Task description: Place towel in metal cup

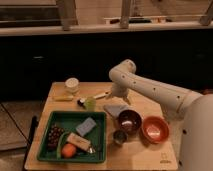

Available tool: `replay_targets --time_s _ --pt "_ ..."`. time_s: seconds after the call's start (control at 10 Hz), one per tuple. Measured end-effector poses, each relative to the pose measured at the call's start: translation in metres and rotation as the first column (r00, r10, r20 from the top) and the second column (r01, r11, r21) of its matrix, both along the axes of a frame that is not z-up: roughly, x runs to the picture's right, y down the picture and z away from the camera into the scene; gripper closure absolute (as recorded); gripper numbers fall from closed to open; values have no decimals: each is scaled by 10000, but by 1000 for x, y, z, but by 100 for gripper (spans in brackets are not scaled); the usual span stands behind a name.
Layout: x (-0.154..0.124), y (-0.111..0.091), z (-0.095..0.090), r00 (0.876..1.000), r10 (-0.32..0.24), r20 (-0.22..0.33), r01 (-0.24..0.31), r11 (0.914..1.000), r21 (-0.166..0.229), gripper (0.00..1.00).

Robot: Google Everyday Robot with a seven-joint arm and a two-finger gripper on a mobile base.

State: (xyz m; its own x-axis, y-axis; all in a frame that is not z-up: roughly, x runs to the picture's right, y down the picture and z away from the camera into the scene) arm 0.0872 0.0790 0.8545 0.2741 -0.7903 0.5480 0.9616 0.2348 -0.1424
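Observation:
The towel (115, 109) is a flat grey-blue cloth lying on the wooden table, just left of the dark brown bowl (129, 121). The metal cup (119, 137) is small and shiny and stands in front of that bowl, near the green tray's right edge. My white arm reaches in from the right. My gripper (119, 96) points down just behind and above the towel, close to its far edge. I cannot tell whether it touches the towel.
An orange bowl (154, 129) stands right of the dark bowl. A green tray (100, 118) at front left holds a blue-grey sponge block (86, 126), grapes and an orange. A white cup (72, 85), a yellow item (62, 98) and a small green object (90, 103) stand at back left.

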Motion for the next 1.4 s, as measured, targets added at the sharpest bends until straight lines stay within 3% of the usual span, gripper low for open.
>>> replay_targets --time_s 0.3,0.8,0.9,1.0,1.4 --pt "-5 13 30 9995 -271 130 275 9992 -295 20" --pt "-5 33 64 9986 457 -274 -472 9973 -554 22" --pt "-5 39 70 9981 520 -342 -540 9966 -618 28" --pt "-4 45 78 9973 595 -428 -624 9956 -697 40" --pt "-4 47 78 9955 813 -485 -853 9925 -877 83"
